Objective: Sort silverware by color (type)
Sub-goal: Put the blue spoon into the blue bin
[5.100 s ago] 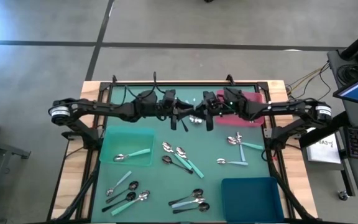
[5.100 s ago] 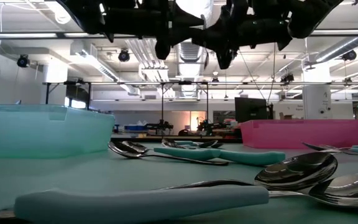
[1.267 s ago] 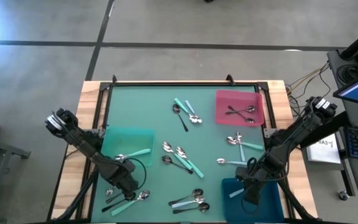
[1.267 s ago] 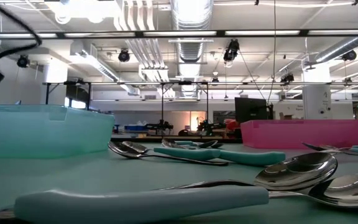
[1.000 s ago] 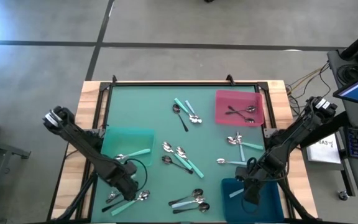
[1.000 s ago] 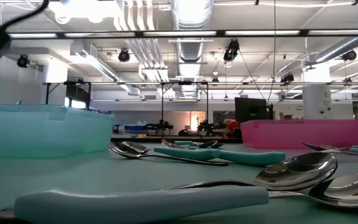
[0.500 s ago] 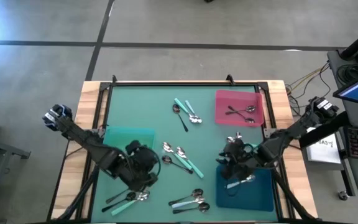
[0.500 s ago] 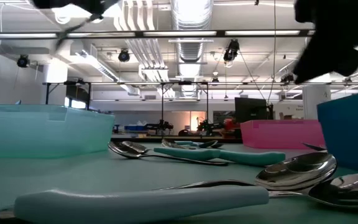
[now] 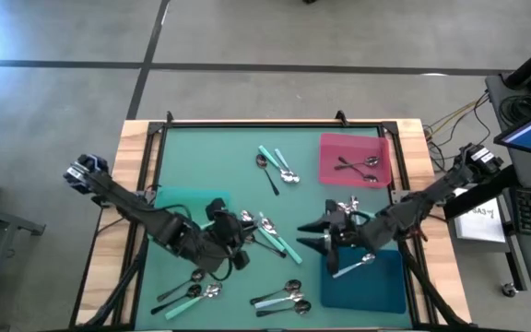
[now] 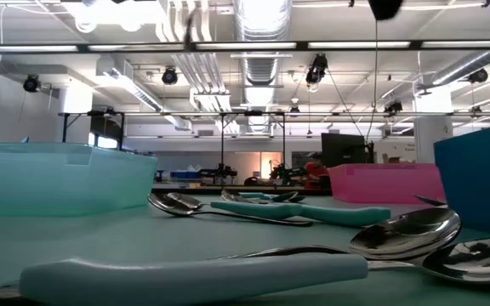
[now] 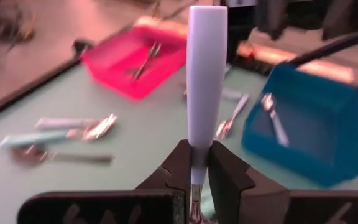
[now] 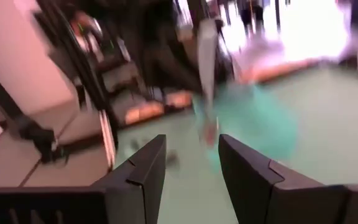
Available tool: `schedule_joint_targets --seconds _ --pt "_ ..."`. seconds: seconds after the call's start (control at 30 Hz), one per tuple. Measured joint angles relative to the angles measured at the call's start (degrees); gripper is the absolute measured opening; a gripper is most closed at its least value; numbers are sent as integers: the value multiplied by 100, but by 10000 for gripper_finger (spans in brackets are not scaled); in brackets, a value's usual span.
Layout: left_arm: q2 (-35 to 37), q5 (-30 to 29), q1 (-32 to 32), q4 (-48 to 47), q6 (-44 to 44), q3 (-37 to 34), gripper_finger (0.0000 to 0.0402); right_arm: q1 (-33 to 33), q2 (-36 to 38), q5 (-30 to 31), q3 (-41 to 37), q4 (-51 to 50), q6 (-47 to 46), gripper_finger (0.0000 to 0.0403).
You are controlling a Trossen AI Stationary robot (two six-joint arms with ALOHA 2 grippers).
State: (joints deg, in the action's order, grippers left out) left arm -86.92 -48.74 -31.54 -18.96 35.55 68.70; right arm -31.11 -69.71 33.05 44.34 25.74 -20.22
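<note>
Since the sort goes by handle colour, the left gripper (image 11: 194, 163) is clamping a pale-blue-handled spoon (image 11: 202, 87) by the neck, handle sticking up past the fingers, probably so it can be carried clear of the pile. From above that gripper is hanging over the table (image 9: 210, 148) centre-left, just beside the teal tray (image 9: 175, 205), facing the blue bin (image 9: 376, 284), which looks like its drop target since one pale-handled spoon (image 9: 350, 266) is lying there already.

Right gripper (image 9: 313, 234) is standing partly open and empty, just beside the blue bin's near-centre corner, pointing at the left one, looks like it's waiting for a handover or lining up a pick.

Loose spoons (image 9: 270, 235) are lying between the two grippers, more (image 9: 284, 297) near the front edge, and a few (image 9: 277, 166) toward the far side.

Farthest, the pink tray (image 9: 353, 159) is holding two dark all-metal spoons (image 9: 358, 166), so that's acting as the metal bin.
</note>
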Motion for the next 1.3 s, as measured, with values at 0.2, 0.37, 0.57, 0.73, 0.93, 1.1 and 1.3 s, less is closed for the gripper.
schedule_joint_targets --seconds 0.2,0.37,0.57,0.73,0.93,1.1,1.3 --pt "-4 282 44 2792 -1620 -652 18 256 -1 -229 0 366 429 141" --pt "-8 517 250 3384 -1942 -865 18 536 -5 -948 0 451 295 166" --pt "-306 1296 572 3941 -2103 -865 18 747 -5 -952 0 503 423 197" --pt "-467 1418 835 4167 -2179 -865 17 927 -7 -950 0 502 440 201" --pt "-504 1800 1096 4404 -2269 -865 17 1094 -9 -957 0 489 439 201" --pt "-504 1952 1261 4531 -2284 -864 17 1159 -9 -952 0 485 591 200" --pt "-504 2231 1332 4598 -2286 -863 17 1241 -9 -970 0 508 708 178"
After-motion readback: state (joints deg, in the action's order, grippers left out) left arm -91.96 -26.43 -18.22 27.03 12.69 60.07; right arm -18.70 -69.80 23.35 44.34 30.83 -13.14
